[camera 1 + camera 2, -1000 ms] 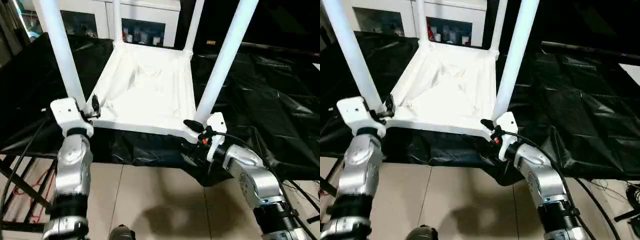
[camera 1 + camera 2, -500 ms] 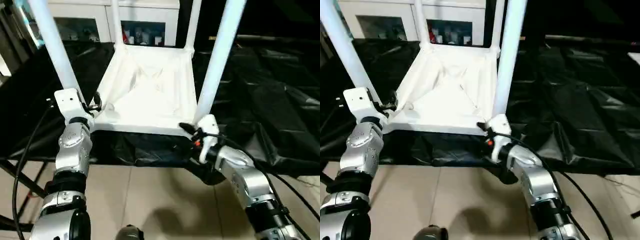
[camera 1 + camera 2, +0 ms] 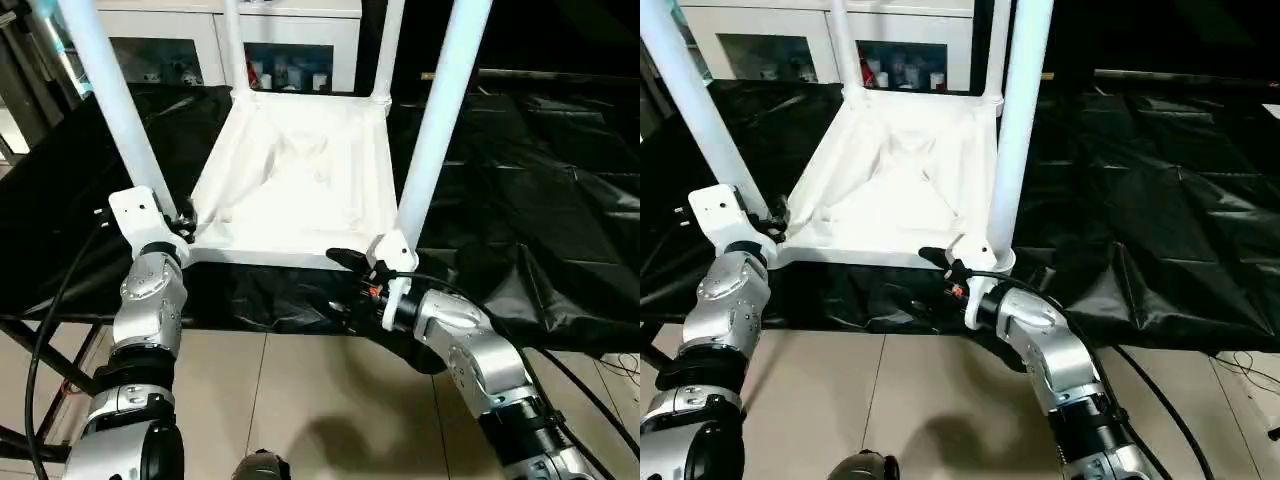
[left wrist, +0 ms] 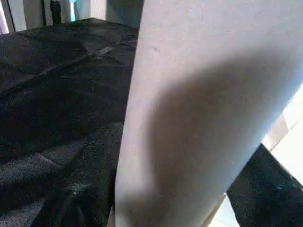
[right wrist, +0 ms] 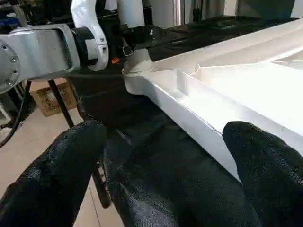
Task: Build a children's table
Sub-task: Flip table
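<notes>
The children's table lies upside down on the black-draped work table, its white ribbed underside (image 3: 300,170) facing up. Four white legs stand in its corner sockets. My left gripper (image 3: 182,222) sits right at the base of the near left leg (image 3: 110,90); that leg (image 4: 199,118) looms very close in the left wrist view. My right gripper (image 3: 345,280) is open just left of the near right leg (image 3: 435,110). It points along the tabletop's near edge (image 5: 189,101), with its fingers (image 5: 71,161) wide apart and nothing held.
Crumpled black cloth (image 3: 540,200) covers the work table to the right. A white cabinet with glass doors (image 3: 290,60) stands behind. Tiled floor (image 3: 320,400) lies below the near edge, with dark frame bars (image 3: 40,350) at the left and a cardboard box (image 5: 45,97).
My right gripper has slid left from the near right corner along the tabletop's near edge. The left gripper stays at the near left leg's base. The head view has shifted.
</notes>
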Robot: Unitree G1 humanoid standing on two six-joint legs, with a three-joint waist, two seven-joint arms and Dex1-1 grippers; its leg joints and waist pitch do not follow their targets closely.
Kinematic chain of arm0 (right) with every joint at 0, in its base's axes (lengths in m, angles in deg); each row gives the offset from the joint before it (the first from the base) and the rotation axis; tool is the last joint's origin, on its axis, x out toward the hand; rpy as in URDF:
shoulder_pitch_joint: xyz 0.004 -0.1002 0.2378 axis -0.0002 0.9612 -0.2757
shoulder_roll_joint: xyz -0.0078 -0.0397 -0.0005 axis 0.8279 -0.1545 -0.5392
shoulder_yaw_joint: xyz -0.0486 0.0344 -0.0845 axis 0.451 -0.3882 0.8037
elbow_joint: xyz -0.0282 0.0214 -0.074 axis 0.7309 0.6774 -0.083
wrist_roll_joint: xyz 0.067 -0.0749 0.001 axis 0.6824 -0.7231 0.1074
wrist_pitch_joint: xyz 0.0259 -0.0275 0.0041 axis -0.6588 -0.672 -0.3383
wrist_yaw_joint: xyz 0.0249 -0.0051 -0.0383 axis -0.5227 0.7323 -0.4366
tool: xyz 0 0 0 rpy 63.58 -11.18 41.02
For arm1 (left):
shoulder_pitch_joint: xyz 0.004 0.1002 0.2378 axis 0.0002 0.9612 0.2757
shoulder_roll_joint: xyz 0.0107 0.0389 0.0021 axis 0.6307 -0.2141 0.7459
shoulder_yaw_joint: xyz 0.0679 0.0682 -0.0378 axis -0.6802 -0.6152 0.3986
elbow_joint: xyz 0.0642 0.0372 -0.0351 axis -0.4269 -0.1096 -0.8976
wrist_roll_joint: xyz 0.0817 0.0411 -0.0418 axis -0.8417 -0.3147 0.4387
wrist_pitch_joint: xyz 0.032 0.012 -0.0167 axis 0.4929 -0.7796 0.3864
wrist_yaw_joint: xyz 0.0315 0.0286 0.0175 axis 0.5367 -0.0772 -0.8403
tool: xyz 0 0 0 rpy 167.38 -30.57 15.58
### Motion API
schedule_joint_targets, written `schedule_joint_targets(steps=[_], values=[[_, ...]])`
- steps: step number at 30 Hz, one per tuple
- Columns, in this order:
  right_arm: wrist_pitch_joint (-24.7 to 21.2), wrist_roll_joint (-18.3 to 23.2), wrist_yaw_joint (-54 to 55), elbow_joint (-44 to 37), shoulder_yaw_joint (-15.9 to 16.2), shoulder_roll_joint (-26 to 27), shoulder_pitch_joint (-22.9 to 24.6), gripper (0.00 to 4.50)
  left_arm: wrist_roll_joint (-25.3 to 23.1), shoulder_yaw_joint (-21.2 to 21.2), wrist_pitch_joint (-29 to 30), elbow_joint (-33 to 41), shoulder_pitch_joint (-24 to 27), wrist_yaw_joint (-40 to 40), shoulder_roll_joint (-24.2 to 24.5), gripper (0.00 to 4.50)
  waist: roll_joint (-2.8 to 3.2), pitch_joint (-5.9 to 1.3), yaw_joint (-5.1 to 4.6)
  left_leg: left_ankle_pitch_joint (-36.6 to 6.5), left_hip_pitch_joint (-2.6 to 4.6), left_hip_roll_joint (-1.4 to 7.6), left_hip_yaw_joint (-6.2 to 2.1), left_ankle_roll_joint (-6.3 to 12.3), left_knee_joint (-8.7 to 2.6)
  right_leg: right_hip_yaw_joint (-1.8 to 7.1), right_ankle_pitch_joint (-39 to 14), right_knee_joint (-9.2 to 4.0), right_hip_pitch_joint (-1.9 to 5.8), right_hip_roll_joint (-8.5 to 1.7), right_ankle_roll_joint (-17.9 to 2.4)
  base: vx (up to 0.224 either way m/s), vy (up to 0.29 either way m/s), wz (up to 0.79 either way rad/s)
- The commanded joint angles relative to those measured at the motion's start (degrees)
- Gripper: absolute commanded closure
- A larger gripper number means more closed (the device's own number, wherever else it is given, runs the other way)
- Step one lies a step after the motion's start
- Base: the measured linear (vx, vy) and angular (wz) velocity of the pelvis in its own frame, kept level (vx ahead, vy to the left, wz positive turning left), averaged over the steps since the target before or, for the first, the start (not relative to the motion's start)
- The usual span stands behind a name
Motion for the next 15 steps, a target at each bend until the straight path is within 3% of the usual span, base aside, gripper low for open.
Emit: schedule_joint_targets(steps=[1,5,9,11,13,15], values=[[0.48,0.19,-0.13,-0.15,-0.09,-0.19,-0.85,0.0,0.45,-0.6,1.57,-0.51,0.05,0.05,-0.54,1.62,0.13,-4.27,-0.23,-16.88,2.74,2.79,-1.69,-3.56,-4.83,1.4,0.22,-3.87,-0.23,-4.54,-8.47,0.0,0.0,0.0],[0.48,0.0,-0.11,-0.36,-0.03,-0.1,-0.54,0.0,0.75,-0.59,1.74,-0.59,0.22,0.19,-0.88,1.99,0.17,-4.32,-0.1,-16.51,2.68,2.73,-1.63,-3.58,-4.71,1.47,0.62,-3.9,-0.3,-4.57,-8.19,0.0,0.0,0.0],[0.01,-0.18,-0.16,-1.13,-0.07,-0.59,0.05,0.0,1.54,-0.7,2.72,0.3,0.68,-0.24,-1.93,2.2,0.1,-4.7,0.23,-11.92,2.41,2.63,-1.5,-2.57,-4.08,1.24,8.18,-3.13,-0.15,-4.26,-7.98,0.0,0.0,0.0],[-0.12,-0.2,-0.09,-1.3,-0.15,-0.72,0.14,0.0,1.85,-0.74,3.14,0.61,0.8,-0.49,-2.28,2.22,0.05,-4.76,0.31,-11.01,2.35,2.56,-1.39,-2.15,-3.85,1.26,9.32,-3.06,-0.16,-4.26,-8.0,0.0,0.0,0.0],[-0.34,-0.24,0.18,-1.7,-0.34,-0.96,0.41,0.0,3.22,-0.27,4.21,1.26,1.0,-0.91,-3.3,2.24,-0.15,-4.74,0.39,-10.8,2.41,2.63,-1.32,-1.8,-3.79,1.23,9.17,-3.1,-0.19,-4.27,-8.09,0.0,0.0,0.0],[-0.62,-0.44,0.97,-2.36,-0.52,-1.01,0.91,0.0,7.29,1.64,6.35,2.51,1.3,-1.89,-5.55,2.24,0.22,-4.8,0.53,-10.41,2.43,2.75,-1.38,-1.81,-3.73,1.17,9.32,-2.91,-0.27,-4.23,-8.39,0.0,0.0,0.0]])
